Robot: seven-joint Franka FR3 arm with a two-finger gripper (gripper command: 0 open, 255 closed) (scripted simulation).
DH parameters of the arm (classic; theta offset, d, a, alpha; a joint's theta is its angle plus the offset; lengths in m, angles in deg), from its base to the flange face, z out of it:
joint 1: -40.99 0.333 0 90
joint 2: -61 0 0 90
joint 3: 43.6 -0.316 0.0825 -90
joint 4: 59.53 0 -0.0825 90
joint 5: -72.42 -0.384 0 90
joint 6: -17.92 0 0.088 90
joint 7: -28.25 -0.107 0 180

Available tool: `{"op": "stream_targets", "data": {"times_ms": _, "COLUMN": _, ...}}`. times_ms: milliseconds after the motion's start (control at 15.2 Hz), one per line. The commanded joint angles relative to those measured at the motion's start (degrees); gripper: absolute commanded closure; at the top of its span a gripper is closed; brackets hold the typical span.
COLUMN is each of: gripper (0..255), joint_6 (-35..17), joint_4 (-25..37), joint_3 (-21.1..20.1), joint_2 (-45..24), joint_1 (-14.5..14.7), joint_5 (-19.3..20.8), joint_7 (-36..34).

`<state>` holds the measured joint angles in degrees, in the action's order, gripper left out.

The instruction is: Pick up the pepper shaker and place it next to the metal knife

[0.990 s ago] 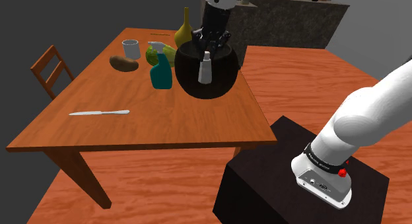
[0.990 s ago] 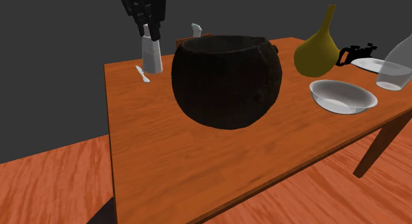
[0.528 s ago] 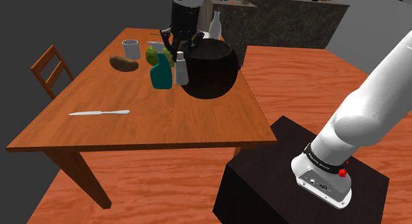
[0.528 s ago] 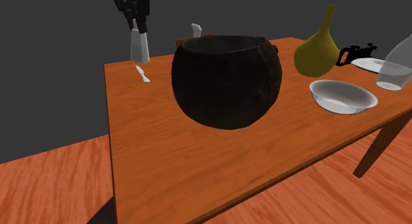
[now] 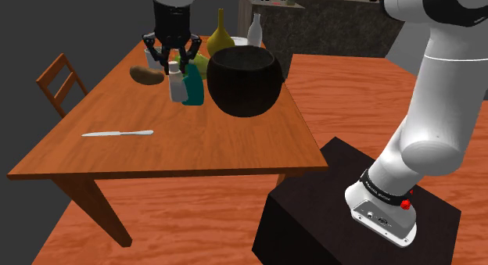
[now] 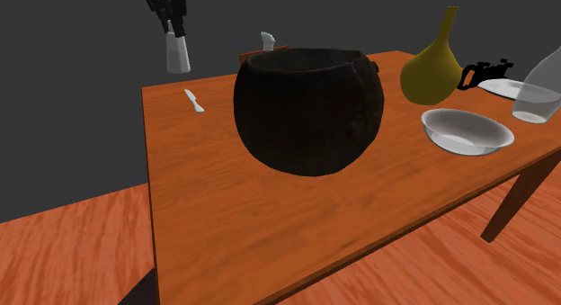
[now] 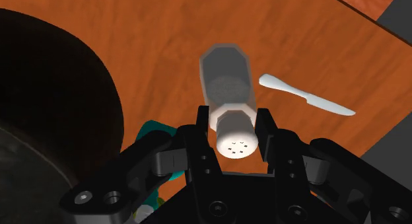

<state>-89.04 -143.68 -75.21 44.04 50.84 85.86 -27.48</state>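
My black gripper (image 5: 174,64) is shut on the cap end of a pale grey pepper shaker (image 5: 177,84), which hangs upright above the wooden table (image 5: 235,146). In the wrist view the fingers (image 7: 266,127) clasp the shaker (image 7: 228,90) just under its perforated top. The pale knife (image 5: 117,134) lies flat on the table towards the shoulder view's lower left, well apart from the shaker. In the second exterior view the shaker (image 6: 178,53) hangs in the air beyond the table's far edge line, with the knife (image 6: 193,100) below it.
A large black pot (image 5: 242,80) stands beside the shaker, and a teal spray bottle (image 5: 193,92) right behind it. A potato (image 5: 146,74), a yellow vase (image 5: 220,33) and a chair (image 5: 61,80) sit further off. A bowl (image 6: 467,130) lies near the vase (image 6: 436,65).
The arm has carried the shaker from in front of the black pot towards the shoulder view's left, past the spray bottle. The grip has stayed shut throughout.
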Motion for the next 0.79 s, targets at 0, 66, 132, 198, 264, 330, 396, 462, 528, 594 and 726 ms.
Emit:
{"op": "stream_targets", "data": {"times_ms": 0, "gripper": 255, "joint_6": 3.66, "joint_4": 9.51, "joint_3": 0.13, "joint_2": -6.86, "joint_1": 3.83, "joint_5": 3.71, "joint_7": -2.38}}
{"op": "stream_targets", "data": {"times_ms": 66, "gripper": 255, "joint_6": 2.82, "joint_4": 8.56, "joint_3": 0.33, "joint_2": -6.72, "joint_1": 3.8, "joint_5": 3.6, "joint_7": -2.43}}
{"op": "stream_targets", "data": {"times_ms": 132, "gripper": 255, "joint_6": 2.0, "joint_4": 7.64, "joint_3": 0.41, "joint_2": -6.61, "joint_1": 3.69, "joint_5": 3.56, "joint_7": -2.5}}
{"op": "stream_targets", "data": {"times_ms": 198, "gripper": 255, "joint_6": 1.2, "joint_4": 6.75, "joint_3": 0.44, "joint_2": -6.53, "joint_1": 3.55, "joint_5": 3.55, "joint_7": -2.6}}
{"op": "stream_targets", "data": {"times_ms": 264, "gripper": 255, "joint_6": 0.4, "joint_4": 5.89, "joint_3": 0.46, "joint_2": -6.47, "joint_1": 3.42, "joint_5": 3.56, "joint_7": -2.69}}
{"op": "stream_targets", "data": {"times_ms": 330, "gripper": 255, "joint_6": -0.38, "joint_4": 5.05, "joint_3": 0.49, "joint_2": -6.43, "joint_1": 3.3, "joint_5": 3.58, "joint_7": -2.79}}
{"op": "stream_targets", "data": {"times_ms": 396, "gripper": 255, "joint_6": -1.16, "joint_4": 4.24, "joint_3": 0.52, "joint_2": -6.41, "joint_1": 3.19, "joint_5": 3.62, "joint_7": -2.89}}
{"op": "stream_targets", "data": {"times_ms": 462, "gripper": 255, "joint_6": -1.92, "joint_4": 3.45, "joint_3": 0.55, "joint_2": -6.4, "joint_1": 3.09, "joint_5": 3.66, "joint_7": -3.0}}
{"op": "stream_targets", "data": {"times_ms": 528, "gripper": 255, "joint_6": -2.68, "joint_4": 2.68, "joint_3": 0.58, "joint_2": -6.41, "joint_1": 2.99, "joint_5": 3.71, "joint_7": -3.1}}
{"op": "stream_targets", "data": {"times_ms": 594, "gripper": 255, "joint_6": -3.43, "joint_4": 1.94, "joint_3": 0.62, "joint_2": -6.43, "joint_1": 2.91, "joint_5": 3.77, "joint_7": -3.22}}
{"op": "stream_targets", "data": {"times_ms": 726, "gripper": 255, "joint_6": -4.9, "joint_4": 0.52, "joint_3": 0.71, "joint_2": -6.52, "joint_1": 2.76, "joint_5": 3.93, "joint_7": -3.45}}
